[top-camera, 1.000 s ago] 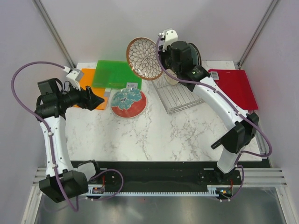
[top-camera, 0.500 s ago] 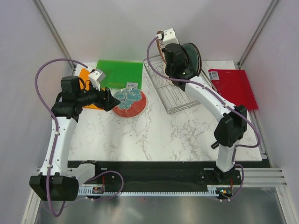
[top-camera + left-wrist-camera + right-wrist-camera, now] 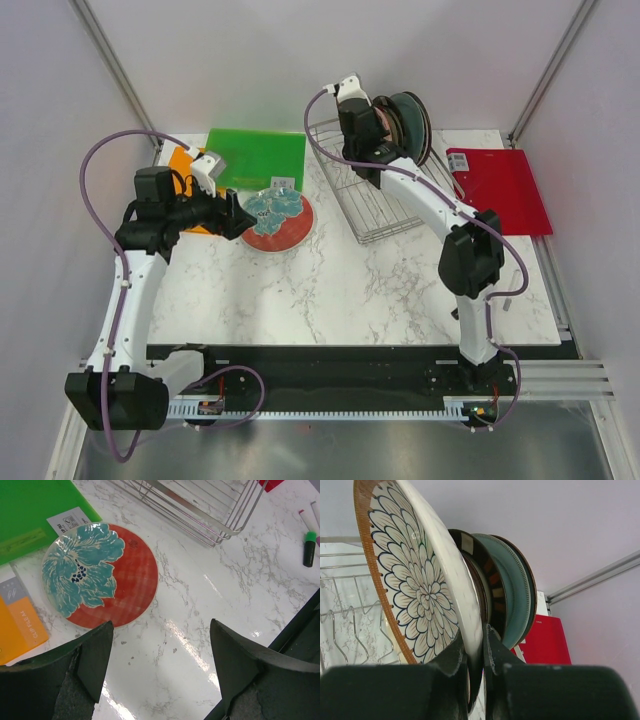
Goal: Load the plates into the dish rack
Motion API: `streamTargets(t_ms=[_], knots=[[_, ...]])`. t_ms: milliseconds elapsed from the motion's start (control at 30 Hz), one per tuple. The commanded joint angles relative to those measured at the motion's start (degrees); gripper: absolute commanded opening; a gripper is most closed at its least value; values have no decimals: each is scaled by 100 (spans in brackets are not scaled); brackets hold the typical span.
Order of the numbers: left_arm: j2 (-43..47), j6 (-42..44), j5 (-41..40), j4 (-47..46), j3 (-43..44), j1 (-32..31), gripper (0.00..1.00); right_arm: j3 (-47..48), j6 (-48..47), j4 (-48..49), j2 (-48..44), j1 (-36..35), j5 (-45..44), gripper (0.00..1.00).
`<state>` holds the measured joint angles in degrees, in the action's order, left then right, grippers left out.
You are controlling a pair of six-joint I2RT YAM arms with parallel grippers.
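Observation:
My right gripper (image 3: 476,647) is shut on the lower rim of the brown plate with the white petal pattern (image 3: 415,590). It holds that plate upright over the far end of the silver dish rack (image 3: 378,205). Several plates (image 3: 408,120), dark ones and a teal one, stand on edge just behind it. The red plate with teal flowers (image 3: 100,575) lies flat on the marble left of the rack. My left gripper (image 3: 161,635) hovers open just short of its near edge, with nothing between the fingers.
A green board (image 3: 255,157) and an orange board (image 3: 185,165) lie behind and left of the red plate. A red board (image 3: 500,188) lies right of the rack. Marker pens (image 3: 310,545) lie on the marble beyond the rack's corner.
The right arm has turned the petal plate from face-up to on edge and carried it right, against the standing plates. The left arm has swung right towards the red plate.

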<state>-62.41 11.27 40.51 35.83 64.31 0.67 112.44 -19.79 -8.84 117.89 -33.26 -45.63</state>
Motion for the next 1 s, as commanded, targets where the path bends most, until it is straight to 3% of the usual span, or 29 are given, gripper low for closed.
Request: streamTargets(t_ms=[0, 967], knots=[[-52, -178, -61, -244, 2, 21, 84, 550, -34, 682, -126, 3, -333, 0], [-377, -257, -61, -384, -156, 21, 84, 902, 546, 67, 815, 65, -632, 0]])
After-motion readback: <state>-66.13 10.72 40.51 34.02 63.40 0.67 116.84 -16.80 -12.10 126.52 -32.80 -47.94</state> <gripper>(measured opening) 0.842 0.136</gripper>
